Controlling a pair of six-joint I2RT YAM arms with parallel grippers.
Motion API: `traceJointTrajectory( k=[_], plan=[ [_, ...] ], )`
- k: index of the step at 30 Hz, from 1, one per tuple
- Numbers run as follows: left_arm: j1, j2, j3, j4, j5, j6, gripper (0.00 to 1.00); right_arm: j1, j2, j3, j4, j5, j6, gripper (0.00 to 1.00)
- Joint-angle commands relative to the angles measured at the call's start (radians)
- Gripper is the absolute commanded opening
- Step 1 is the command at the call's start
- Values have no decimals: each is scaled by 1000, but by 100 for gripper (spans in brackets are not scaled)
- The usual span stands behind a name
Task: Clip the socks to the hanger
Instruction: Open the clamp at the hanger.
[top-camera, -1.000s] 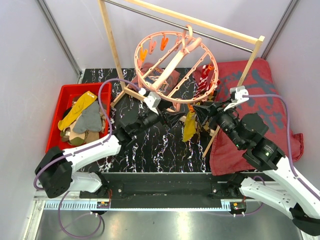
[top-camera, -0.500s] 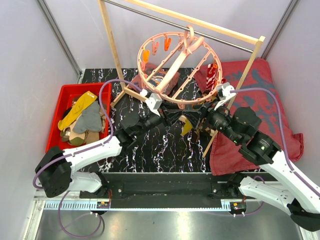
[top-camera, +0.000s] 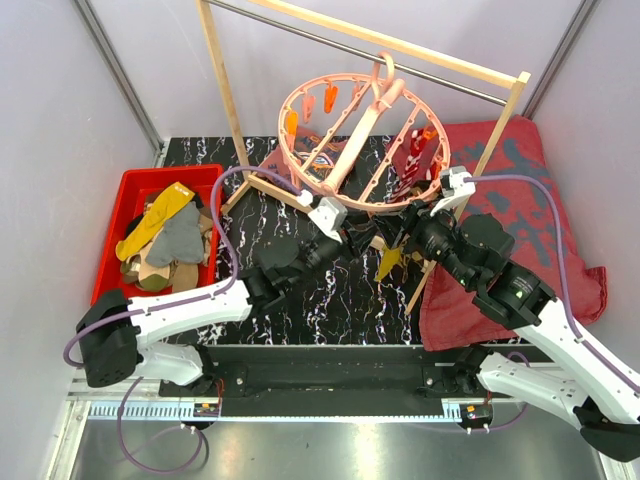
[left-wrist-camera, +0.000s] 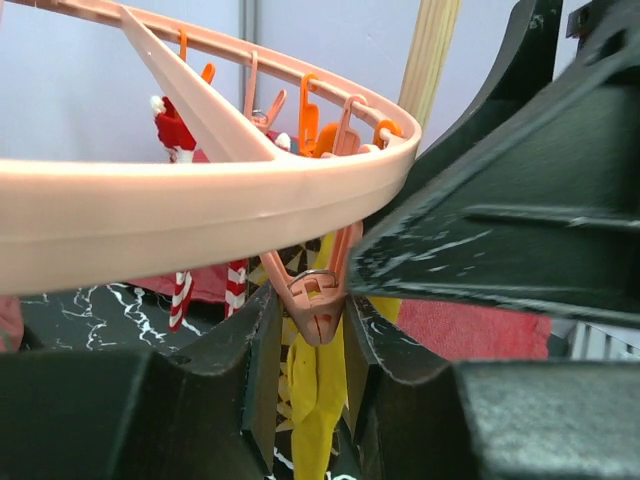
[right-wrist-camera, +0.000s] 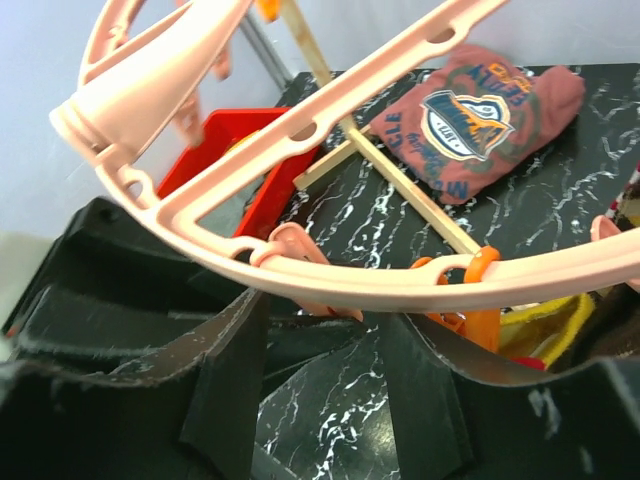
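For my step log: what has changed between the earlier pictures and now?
The left gripper moved right, under the near rim of the hanger, and its jaws closed on a pink clip. The right gripper moved left, closer to it. The hanger shifted right and now hangs flatter. Unchanged: the yellow sock hanging below the rim, the socks in the red bin, the wooden rack.

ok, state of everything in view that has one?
hanger, hanging, tilted
pink clip, pinched by the left tool
left tool, shut on pink clip
right tool, open under the rim
yellow sock, dangling below the rim; holder unclear
striped sock, hanging from the hanger
loose socks, piled in the red bin
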Motion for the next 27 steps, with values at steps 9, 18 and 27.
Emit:
traceJointTrajectory(
  k=[9, 18, 27],
  plan=[
    [-125, 107, 119, -36, -316, 187, 19, 1, -23, -43, 103, 150, 17, 50],
    [-150, 104, 122, -28, -345, 207, 25, 1, -28, -71, 128, 212, 4, 35],
    [-151, 42, 23, 39, -260, 235, 50, 1, -54, -99, 137, 256, -10, 20]
  ],
)
